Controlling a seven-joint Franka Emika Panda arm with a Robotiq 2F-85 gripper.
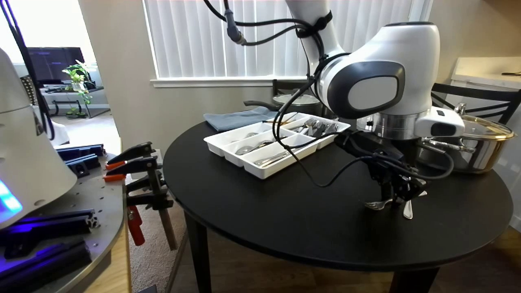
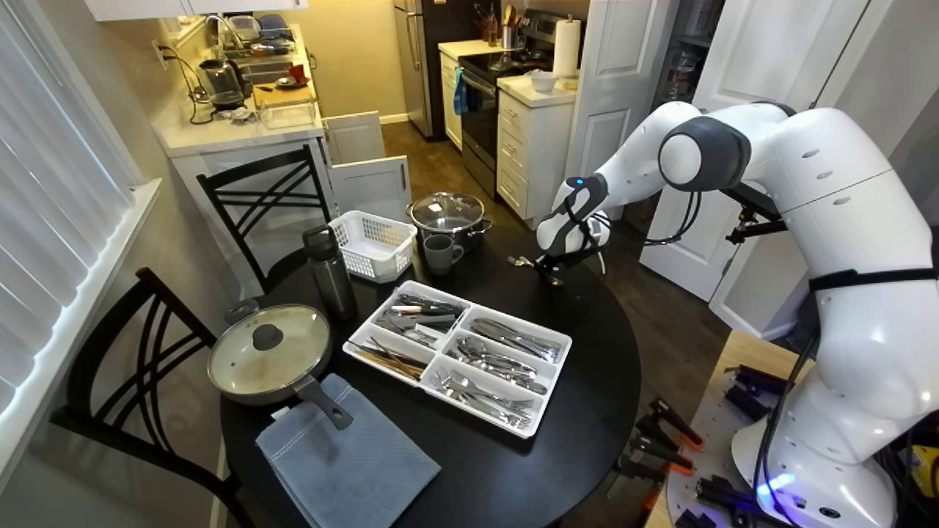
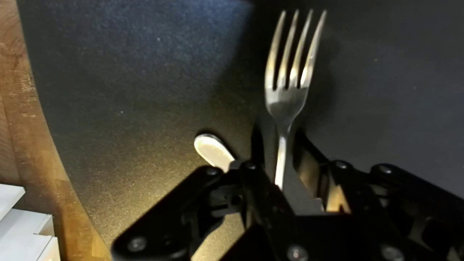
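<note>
A metal fork (image 3: 286, 98) lies on the black round table (image 3: 145, 101), tines pointing up in the wrist view. My gripper (image 3: 279, 148) straddles its handle, one finger (image 3: 257, 145) on each side. The jaws stand partly open, with a visible gap between handle and fingers. Beside the left finger shows the rounded metal end of another utensil (image 3: 213, 149); the rest is hidden beneath the gripper. In an exterior view the fork (image 1: 378, 204) and that second utensil (image 1: 408, 210) lie either side of the gripper (image 1: 395, 199), which is down close to the tabletop.
A white cutlery tray (image 1: 281, 165) with sorted utensils sits mid-table. Close to the arm is a lidded steel pot (image 1: 484, 156). Also on the table are a grey mug (image 2: 439, 257), white basket (image 2: 378, 260), dark bottle (image 2: 336, 282), lidded pan (image 2: 257, 367) and blue cloth (image 2: 352, 462).
</note>
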